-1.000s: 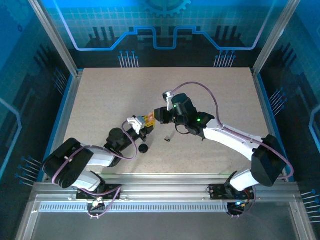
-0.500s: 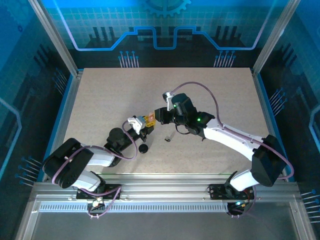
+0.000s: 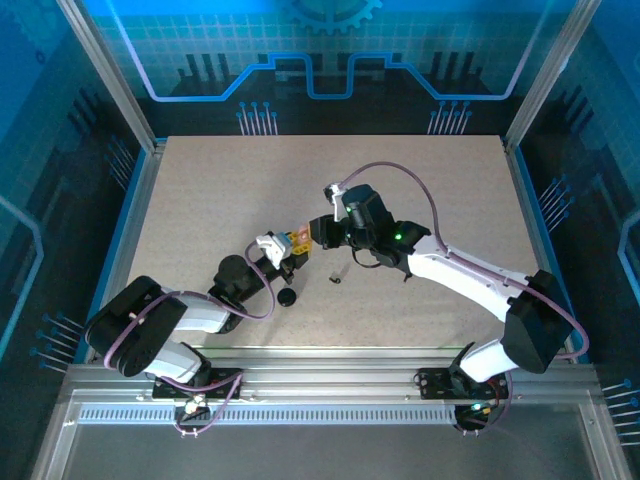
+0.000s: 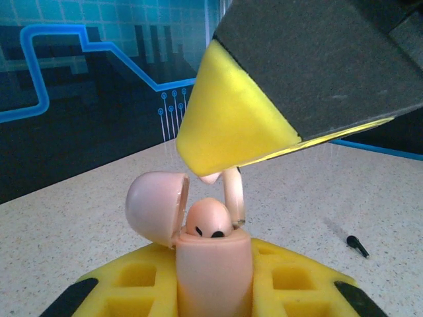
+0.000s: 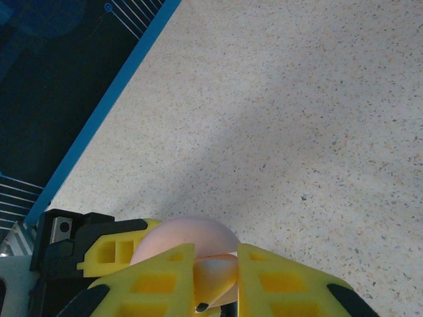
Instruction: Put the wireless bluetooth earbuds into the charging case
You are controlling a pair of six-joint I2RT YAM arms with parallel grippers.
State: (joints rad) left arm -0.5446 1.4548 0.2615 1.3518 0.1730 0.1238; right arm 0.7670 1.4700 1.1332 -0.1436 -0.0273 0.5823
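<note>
Left gripper (image 4: 211,285): closed on the pink charging case (image 4: 213,274), which stands upright between its yellow fingers (image 4: 125,281). In the top view this gripper (image 3: 290,247) sits near the middle of the table (image 3: 220,190), nose to nose with the right one.

Right gripper (image 5: 215,264): closed on a pink earbud (image 5: 213,276), pinched between its two yellow pads (image 5: 158,281). From the left wrist camera the same earbud (image 4: 232,193) hangs stem-down under a yellow pad, directly over the case's open mouth. Its lower end reaches the rim. Whether it has entered its socket cannot be told.

Case condition: lid (image 4: 155,206) hinged open and tipped back to the left (in the left wrist view). A second pink earbud (image 4: 208,222) is seated in the body, its rounded head showing two dark marks.

Other items: a black earbud (image 3: 335,278) lies loose on the table just right of the left gripper. It appears again in the left wrist view (image 4: 357,246). A small round black case (image 3: 287,296) rests near it, apart from both grippers.
</note>
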